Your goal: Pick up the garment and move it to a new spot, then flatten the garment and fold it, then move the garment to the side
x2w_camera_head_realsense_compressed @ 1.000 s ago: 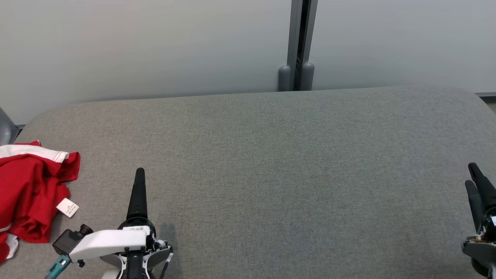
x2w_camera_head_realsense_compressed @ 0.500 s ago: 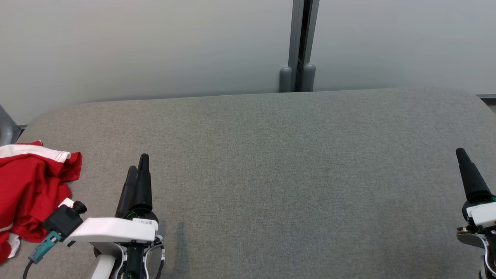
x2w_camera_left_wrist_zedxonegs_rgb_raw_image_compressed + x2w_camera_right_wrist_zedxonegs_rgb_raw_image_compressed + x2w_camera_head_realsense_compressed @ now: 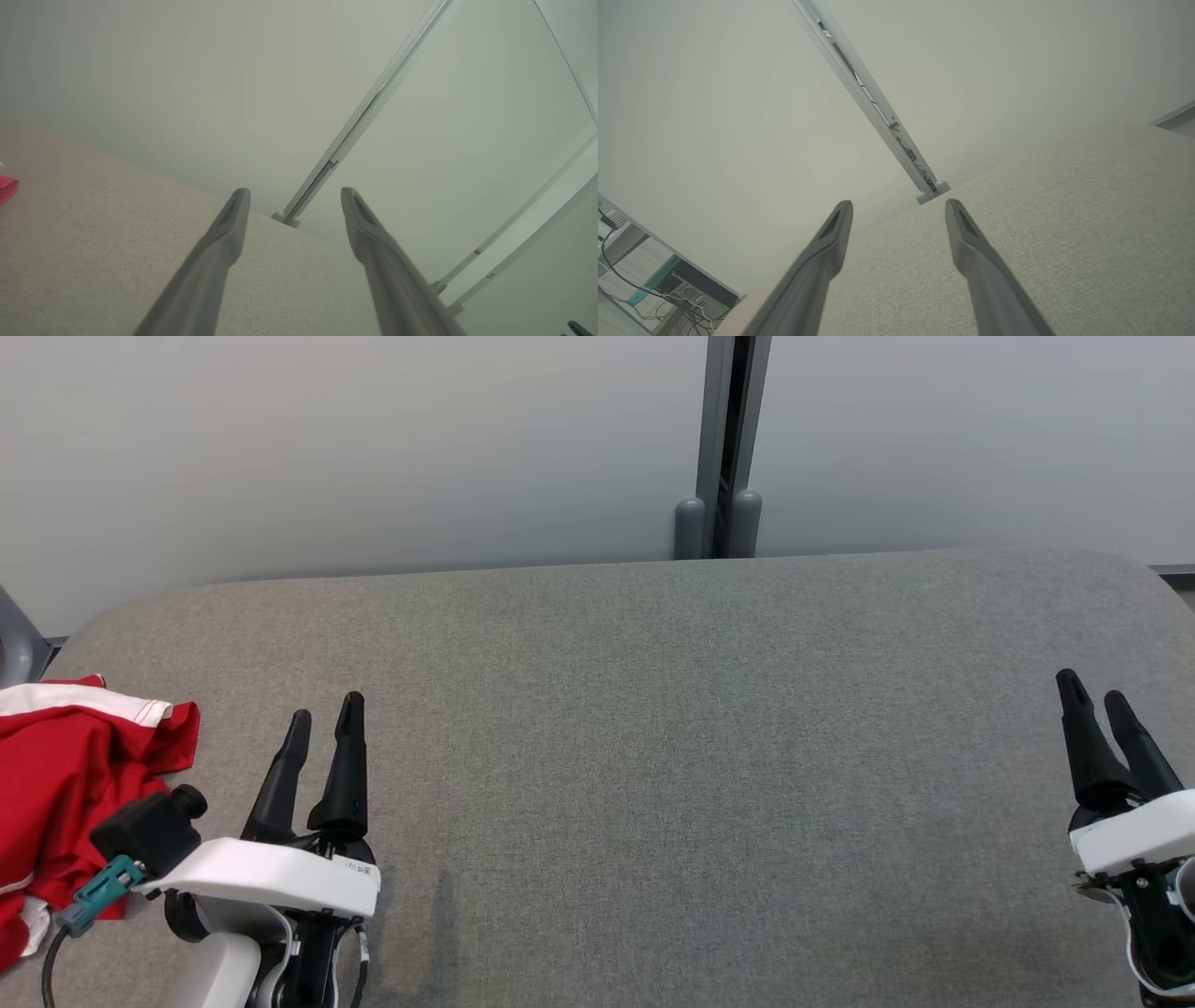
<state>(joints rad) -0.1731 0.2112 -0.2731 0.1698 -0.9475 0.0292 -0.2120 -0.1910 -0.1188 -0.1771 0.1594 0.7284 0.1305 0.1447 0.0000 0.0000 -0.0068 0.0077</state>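
Garment: red with white trim, crumpled in a heap at the far left edge of the table, partly cut off by the head view's border. Not folded and not flat.
Left gripper: jaws wide and holding nothing. It hovers over bare table just beside the garment, fingers pointing toward the wall, not at the cloth.
Right gripper: also wide and holding nothing, way out at the right edge, well apart from the garment.
Stage: looks like the very start, pick-up not yet made.
Risk, approach: the left arm has to turn toward the heap. Its wrist camera and cable sit close over the cloth and could snag a fold.
Risk, grip: in a bunched pile the fingers may catch only the top layer, so the rest trails, drags or slips free mid-carry.
Risk, edge: the heap lies right at the table's rim, and a sideways nudge could push it off.
Risk, teamwork: the right gripper is too far away to help until the garment reaches the middle.
Containers: none that I can make out. The garment lies loose on the table, inside nothing.
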